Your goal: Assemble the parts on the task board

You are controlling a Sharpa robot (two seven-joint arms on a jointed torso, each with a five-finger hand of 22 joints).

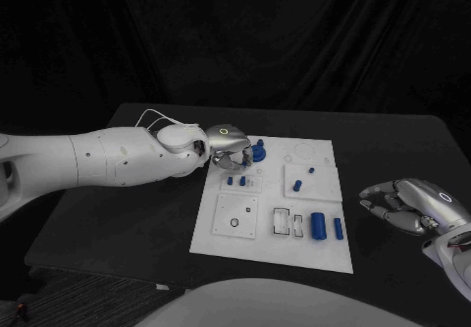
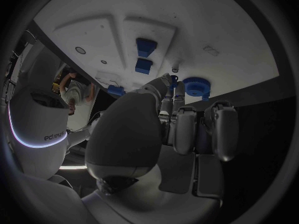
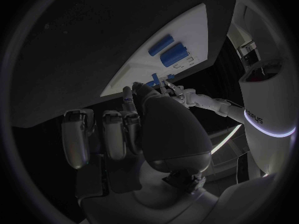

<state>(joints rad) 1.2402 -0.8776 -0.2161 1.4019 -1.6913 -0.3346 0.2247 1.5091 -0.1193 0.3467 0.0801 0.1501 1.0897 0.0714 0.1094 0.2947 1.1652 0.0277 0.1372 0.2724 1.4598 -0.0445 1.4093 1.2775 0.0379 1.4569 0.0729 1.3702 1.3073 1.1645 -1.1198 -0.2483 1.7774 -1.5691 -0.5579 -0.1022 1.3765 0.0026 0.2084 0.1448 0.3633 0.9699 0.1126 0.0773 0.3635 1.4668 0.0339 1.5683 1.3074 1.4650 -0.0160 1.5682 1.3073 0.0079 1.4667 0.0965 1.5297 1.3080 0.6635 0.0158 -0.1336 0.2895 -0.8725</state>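
The white task board (image 1: 228, 235) lies in the middle of the table. My left hand (image 1: 228, 146) hovers over its far left corner, beside a blue gear (image 1: 258, 152). In the left wrist view the thumb and a finger meet on a small blue part (image 2: 174, 78) right next to the gear (image 2: 198, 86), with the other fingers (image 2: 187, 129) curled. Two small blue pegs (image 1: 237, 181) stand just nearer than the hand. My right hand (image 1: 408, 204) hangs off the board's right edge, fingers curled in, holding nothing. Two blue cylinders (image 1: 327, 227) lie at the board's near right.
Two more small blue pieces (image 1: 297, 184) sit on the right-hand plate of the board. Rectangular slots (image 1: 290, 221) and a round hole (image 1: 235, 222) mark the near half. The right wrist view shows the cylinders (image 3: 168, 50) and the board's edge (image 3: 134, 74).
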